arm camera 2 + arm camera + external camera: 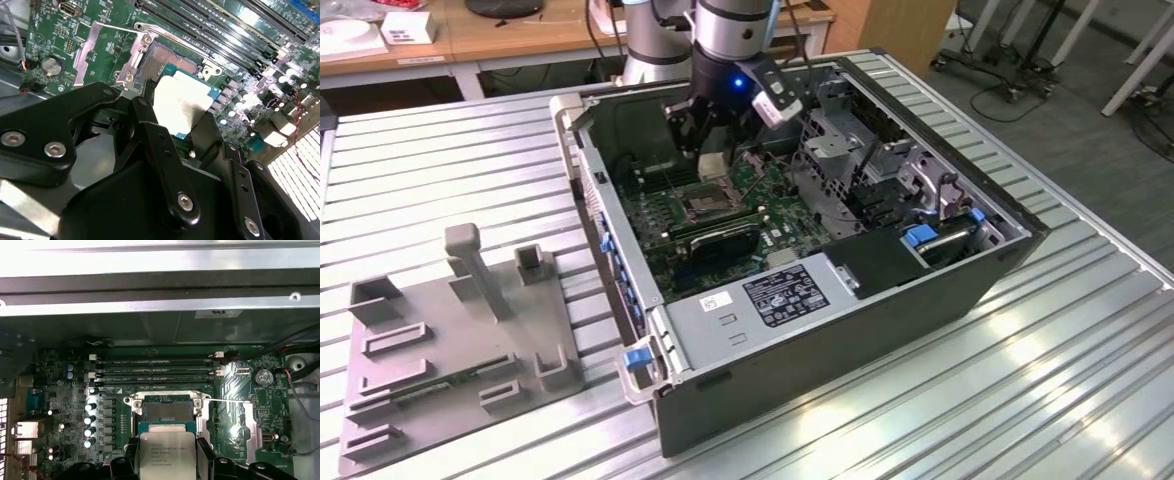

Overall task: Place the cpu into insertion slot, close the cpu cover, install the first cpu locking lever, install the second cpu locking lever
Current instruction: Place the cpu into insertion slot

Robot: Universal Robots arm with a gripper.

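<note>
My gripper [706, 150] reaches down into the open computer case [854, 330], which stands on a ribbed metal table [454, 160]. My jaws are clamped on the cpu [167, 456]. One dark finger [204, 459] presses each of two opposite edges, and the silvery top plate shows between them in both wrist views.

In the second wrist view the cpu [182, 102] sits at the very tips of my gripper [179, 111] and juts out past them, so its green rim is visible.

The insertion slot [166, 410] lies just beyond my fingertips on the green circuit board [60, 405]. Its dark square centre is uncovered, and the cpu is not seated in it. In the exterior view the insertion slot [700, 207] is under my jaws, a little towards the camera.

The cpu cover [86, 50] is swung open, off to one side of the slot and clear of my fingers. The long black memory slots [155, 367] run on the far side of the socket from my jaws.
</note>
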